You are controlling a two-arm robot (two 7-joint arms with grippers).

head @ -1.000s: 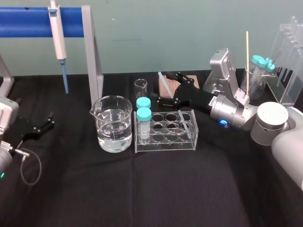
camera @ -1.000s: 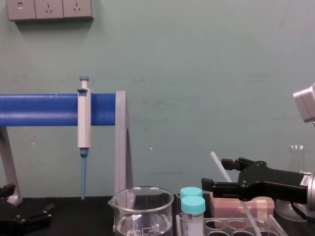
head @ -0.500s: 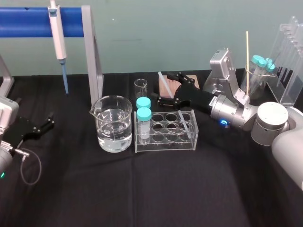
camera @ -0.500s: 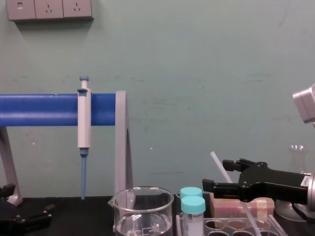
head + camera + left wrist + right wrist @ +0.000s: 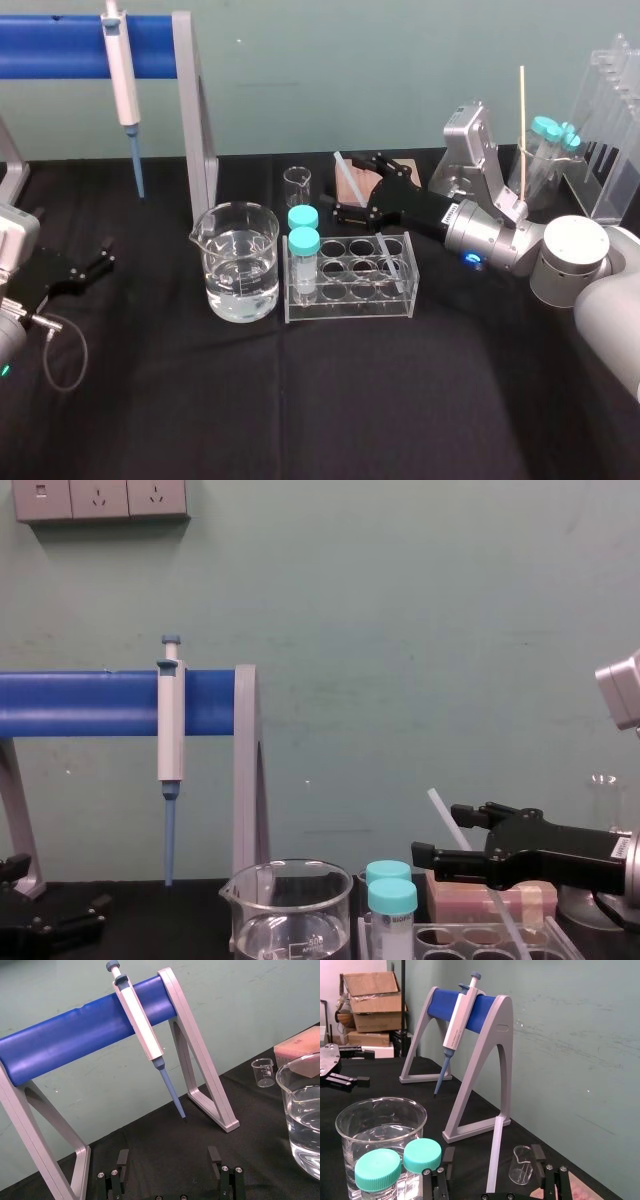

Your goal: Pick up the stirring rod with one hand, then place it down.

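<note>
The right gripper (image 5: 352, 187) hovers behind the tube rack (image 5: 345, 305), fingers spread wide on either side of the stirring rod (image 5: 495, 1155) without touching it. The rod leans tilted in the rack. The left gripper (image 5: 168, 1156) sits low over the bench (image 5: 300, 400) at far left, open and empty.

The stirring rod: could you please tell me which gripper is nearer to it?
Right. The right gripper is open around the stirring rod, just above the tube rack; the left gripper sits open far off at the table's left.
</note>
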